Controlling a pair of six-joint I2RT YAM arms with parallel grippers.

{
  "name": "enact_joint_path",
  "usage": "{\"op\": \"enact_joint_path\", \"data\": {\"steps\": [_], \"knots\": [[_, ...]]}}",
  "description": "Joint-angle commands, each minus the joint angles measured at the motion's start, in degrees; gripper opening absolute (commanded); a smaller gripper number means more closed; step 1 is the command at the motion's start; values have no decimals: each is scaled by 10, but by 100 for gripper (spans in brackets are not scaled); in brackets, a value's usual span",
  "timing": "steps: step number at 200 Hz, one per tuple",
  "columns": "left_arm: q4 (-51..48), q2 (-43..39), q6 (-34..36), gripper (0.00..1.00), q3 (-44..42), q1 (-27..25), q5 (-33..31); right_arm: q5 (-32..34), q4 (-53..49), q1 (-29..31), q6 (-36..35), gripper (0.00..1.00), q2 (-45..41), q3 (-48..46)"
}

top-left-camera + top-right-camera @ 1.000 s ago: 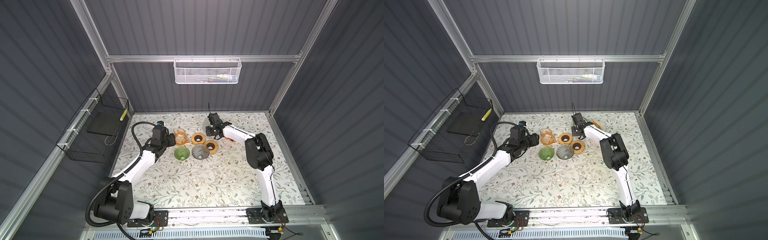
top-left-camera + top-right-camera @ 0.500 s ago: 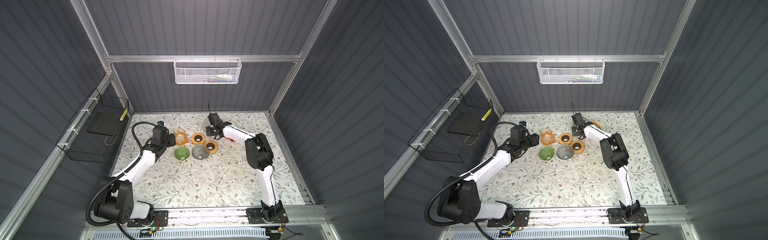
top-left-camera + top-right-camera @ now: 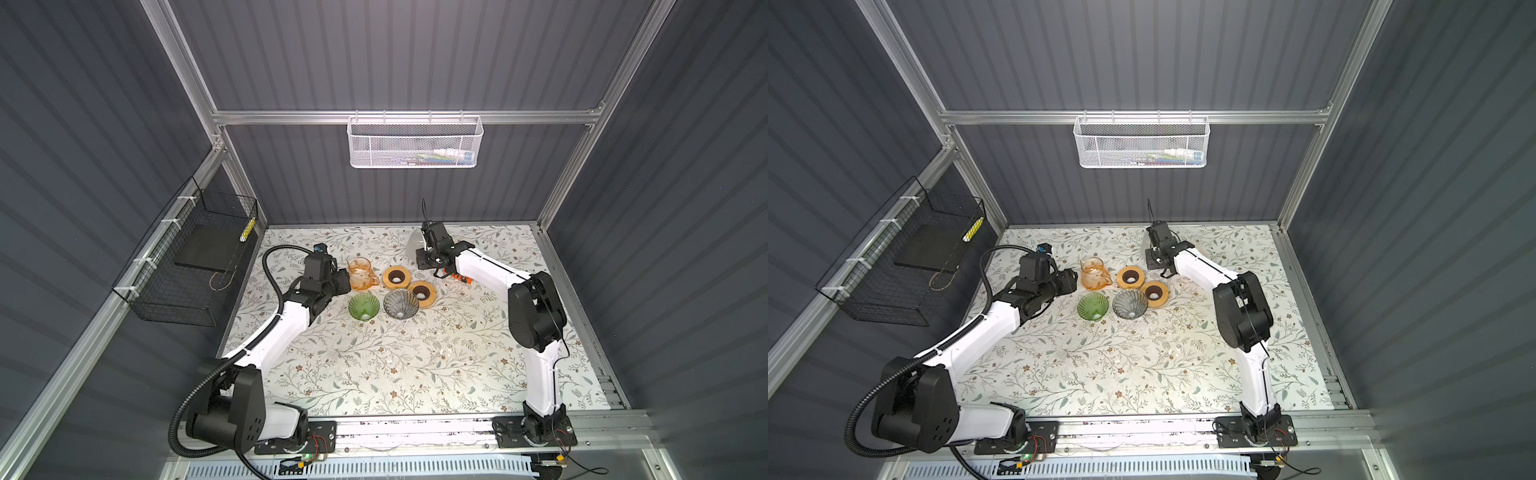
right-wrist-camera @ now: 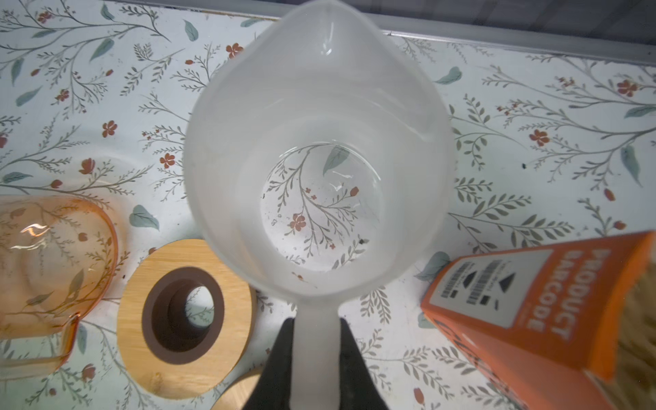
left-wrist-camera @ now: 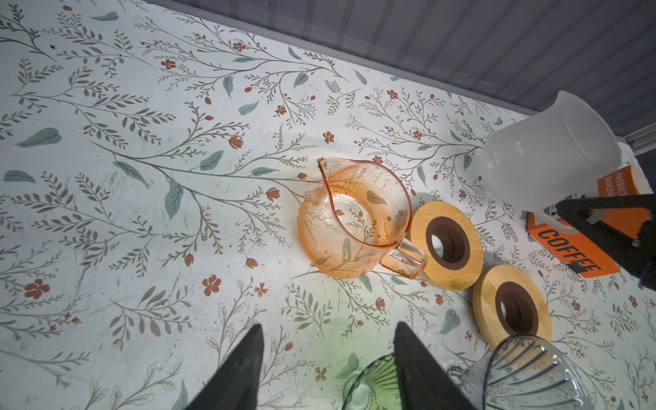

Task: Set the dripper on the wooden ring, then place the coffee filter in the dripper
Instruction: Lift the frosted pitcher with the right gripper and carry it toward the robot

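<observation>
Two glass drippers stand side by side mid-table: a green dripper and a grey dripper. My left gripper hangs open and empty over the green dripper's far edge, next to an orange glass pitcher. My right gripper is shut on the handle of a frosted white pitcher near the back. Beside it lies an orange box labelled COFFEE. Blurred tan paper, seemingly a coffee filter, shows at its end.
Two wooden rings lie between the orange pitcher and the right arm, just behind the drippers. A black wire basket hangs on the left wall. A white mesh basket hangs high on the back wall.
</observation>
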Motion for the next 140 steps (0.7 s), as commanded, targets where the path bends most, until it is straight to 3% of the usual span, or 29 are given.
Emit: {"op": "enact_joint_path", "data": {"steps": [1, 140], "knots": [[-39, -17, -10, 59, 25, -4, -2, -1, 15, 9, -10, 0, -40, -15], [-126, -33, -3, 58, 43, -4, 1, 15, -17, 109, -25, 0, -291, -181]]}}
